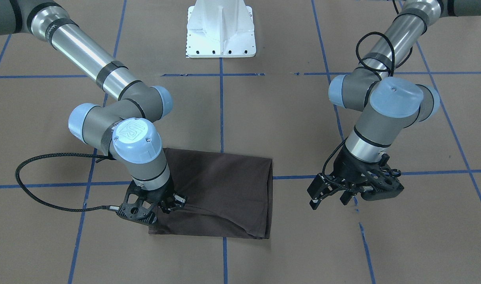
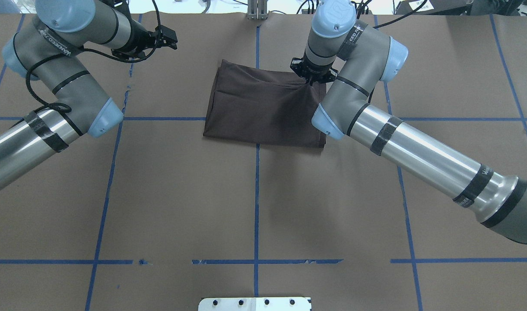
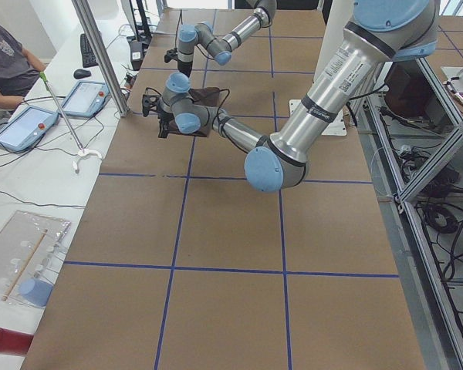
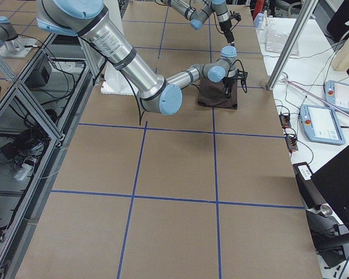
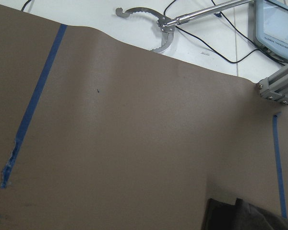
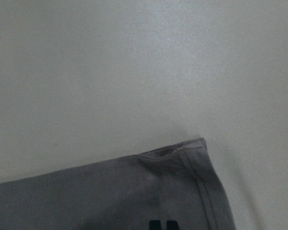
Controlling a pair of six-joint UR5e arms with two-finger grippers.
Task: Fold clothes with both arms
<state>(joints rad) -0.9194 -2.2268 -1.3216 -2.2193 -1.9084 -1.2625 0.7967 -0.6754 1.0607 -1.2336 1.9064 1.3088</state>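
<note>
Item: T-shirt (image 1: 224,189), already folded to a compact rectangle. It lies flat on the table (image 1: 284,118), close to the edge far from the robot's base, about midway along it and across the centre tape line (image 1: 221,114).

End effectors: the right gripper (image 1: 173,203) is down on the shirt near its far corner on the robot's right. The fingertips are mostly hidden under the wrist, but creases run into them, so it is probably nipped on a fold of cloth. The left gripper (image 1: 331,195) has its fingers spread, carries nothing, and hangs over bare table well apart from the shirt's other side.

Handling (judgement): thin cotton, light and limp, in several layers. A one-point lift would sag and let lower layers peel off. Better to pinch through all layers at corners or along a hem, one gripper per corner.

Views:
- Only the front-facing view shows the left fingers apart.
- The overhead partly hides both sets of fingers behind the wrists, but shows the shirt's outline and stacked layer edges.
- The right wrist view alone shows a stitched hem corner (image 6: 192,153).
- The left wrist view catches only a dark scrap of shirt at its bottom rim.
</note>
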